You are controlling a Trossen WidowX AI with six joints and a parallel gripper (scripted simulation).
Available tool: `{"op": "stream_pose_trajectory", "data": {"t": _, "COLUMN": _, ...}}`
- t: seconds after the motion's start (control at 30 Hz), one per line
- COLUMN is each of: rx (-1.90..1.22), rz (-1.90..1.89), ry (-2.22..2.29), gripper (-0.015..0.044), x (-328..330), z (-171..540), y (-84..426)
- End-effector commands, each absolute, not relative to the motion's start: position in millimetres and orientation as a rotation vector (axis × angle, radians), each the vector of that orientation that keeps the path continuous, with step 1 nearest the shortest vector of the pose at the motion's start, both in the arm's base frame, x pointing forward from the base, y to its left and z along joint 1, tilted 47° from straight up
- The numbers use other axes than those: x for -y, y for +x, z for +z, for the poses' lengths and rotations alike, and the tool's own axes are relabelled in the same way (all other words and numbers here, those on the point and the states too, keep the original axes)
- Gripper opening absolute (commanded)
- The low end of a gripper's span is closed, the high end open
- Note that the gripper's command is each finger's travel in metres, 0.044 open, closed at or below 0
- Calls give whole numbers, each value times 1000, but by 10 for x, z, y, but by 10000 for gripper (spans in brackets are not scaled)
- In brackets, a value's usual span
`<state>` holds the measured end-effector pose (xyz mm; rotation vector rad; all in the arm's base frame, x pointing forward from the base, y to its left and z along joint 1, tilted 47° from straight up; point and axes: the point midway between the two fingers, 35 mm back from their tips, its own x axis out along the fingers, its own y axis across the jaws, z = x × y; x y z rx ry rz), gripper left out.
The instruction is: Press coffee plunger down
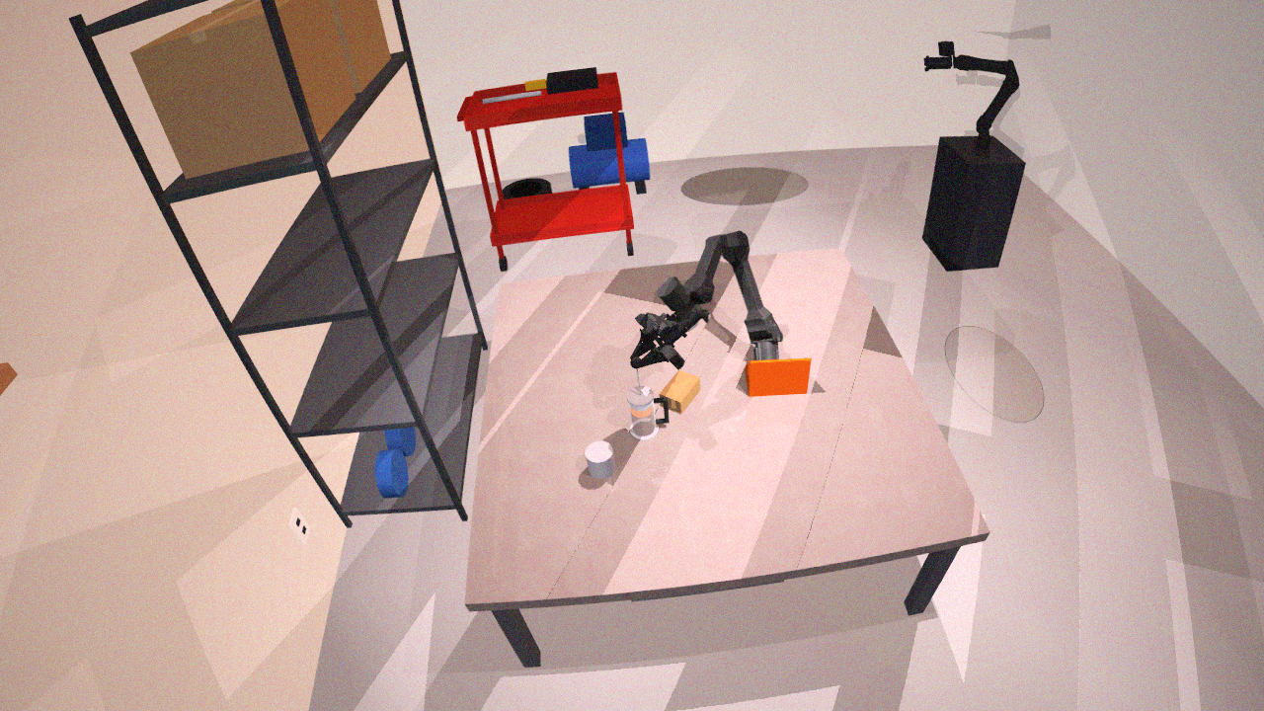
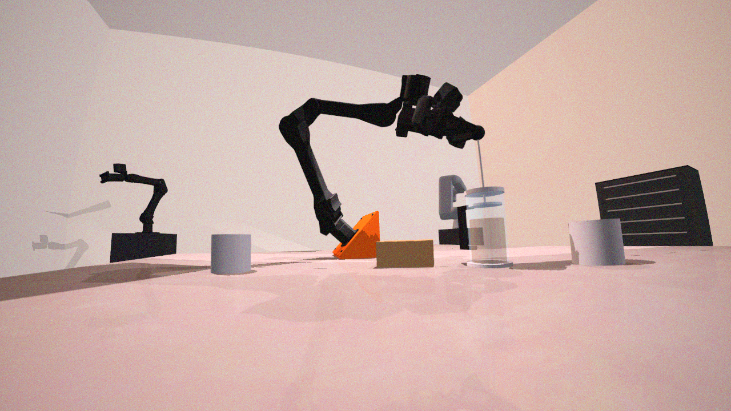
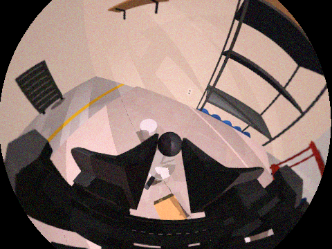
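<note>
I am watching the tool [image 3: 170, 149] from the wrist view: its two dark fingers are closing in on the black knob [image 3: 170, 144] of the plunger and are gripping it, one finger on each side. So the tool is grasping the knob, not hanging free.

In the exterior view the tool [image 2: 468, 135] is sitting at the very top of the thin rod [image 2: 480, 163], which is running straight down from it into the lid of the coffee press [image 2: 485, 227]. The knob itself is showing at the fingertips there. A long stretch of rod is showing above the lid, so the plunger is standing raised, not yet pressed down.

The press is standing upright on the bench [image 2: 357, 327], directly below the tool. Its glass body is showing a brownish fill in the lower part and a dark handle on the side facing the arm.

From the top view the tool [image 1: 652, 354] is reaching out over the press [image 1: 643, 414]. A tan block [image 1: 680, 389] is lying just beside the press, on the side nearer the arm's orange base [image 1: 777, 375]. A grey cup [image 1: 598, 459] is standing beyond the press, further out from the tool, apart from it. In the exterior view a second grey cup [image 2: 231, 253] is standing well off to the other side of the base.

I cannot tell from these views how tightly the fingers are seating on the knob.
</note>
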<state>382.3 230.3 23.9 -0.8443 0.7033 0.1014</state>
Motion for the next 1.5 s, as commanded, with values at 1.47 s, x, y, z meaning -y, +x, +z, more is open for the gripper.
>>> {"op": "stream_pose_trajectory", "data": {"t": 1.47, "rx": -719, "rz": 99, "ry": -853, "gripper": 119, "x": -1705, "z": -387, "y": 3828}}
